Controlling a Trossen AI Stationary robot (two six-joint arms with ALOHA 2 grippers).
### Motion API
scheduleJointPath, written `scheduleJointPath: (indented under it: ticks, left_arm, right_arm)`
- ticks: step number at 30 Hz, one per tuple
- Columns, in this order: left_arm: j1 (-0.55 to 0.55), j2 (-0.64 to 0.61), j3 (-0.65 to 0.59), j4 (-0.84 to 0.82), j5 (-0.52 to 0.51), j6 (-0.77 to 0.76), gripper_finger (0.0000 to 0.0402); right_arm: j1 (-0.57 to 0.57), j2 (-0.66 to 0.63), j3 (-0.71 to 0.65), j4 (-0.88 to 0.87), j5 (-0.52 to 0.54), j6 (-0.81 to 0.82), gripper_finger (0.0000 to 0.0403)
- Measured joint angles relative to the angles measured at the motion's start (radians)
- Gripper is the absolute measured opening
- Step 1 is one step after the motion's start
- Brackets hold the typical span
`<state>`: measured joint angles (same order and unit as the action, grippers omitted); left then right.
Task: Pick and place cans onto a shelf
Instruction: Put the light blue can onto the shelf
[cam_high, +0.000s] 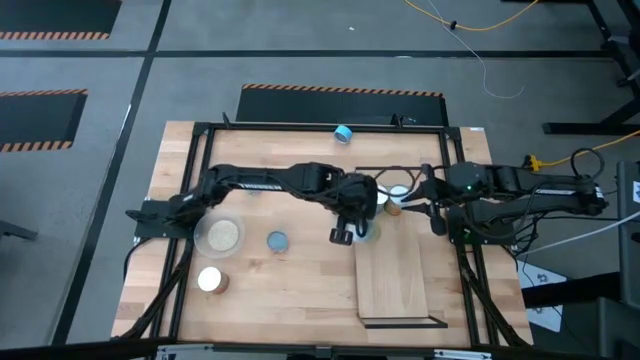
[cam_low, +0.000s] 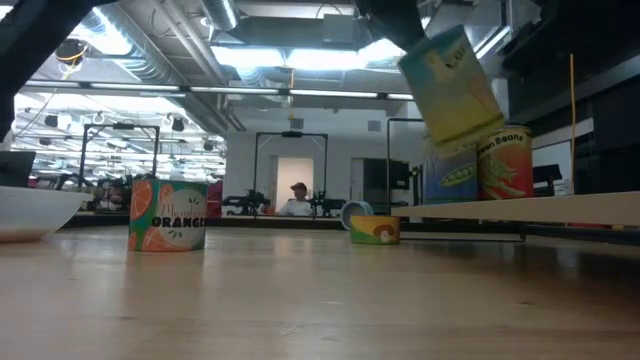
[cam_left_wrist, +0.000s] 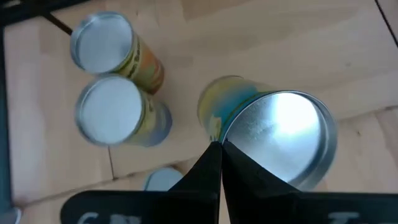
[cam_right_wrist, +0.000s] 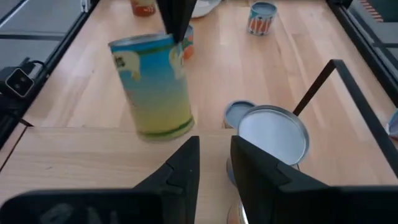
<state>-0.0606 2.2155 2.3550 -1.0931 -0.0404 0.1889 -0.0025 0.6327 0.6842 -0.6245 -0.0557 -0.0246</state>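
Can (cam_right_wrist: 155, 87) pinched in left tool (cam_right_wrist: 176, 25)

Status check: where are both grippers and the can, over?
Left gripper shut on yellow-blue can, tilted, held over the shelf end. Right gripper open, waiting close by. Two cans already shelved alongside.

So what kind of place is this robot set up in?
Probably a robotics lab or workshop hall: hazard-striped floor mats, exposed ceiling ducts, and more framed rigs in the room behind, where a person sits.
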Motion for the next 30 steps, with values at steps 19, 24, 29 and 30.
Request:
scheduleJointPath:
  ticks: [19,24,29,30]
  left_arm:
    - [0.004,0.054,0.0,0.015,0.001,-0.01,0.0]
    - [0.004,0.08,-0.002,0.015,0.0,-0.03,0.0]
    - [0.005,0.074,0.001,0.038,-0.001,-0.027,0.0]
    - [0.006,0.075,0.001,0.038,-0.002,-0.029,0.0]
  right_arm:
    - [0.0,0.141,0.0,0.025,0.001,-0.009,0.0097]
    - [0.0,0.164,0.0,0.034,0.0,-0.01,0.0097]
    - [0.0,0.188,0.0,0.048,0.0,-0.008,0.0097]
    - [0.0,0.194,0.0,0.05,0.0,-0.008,0.0097]
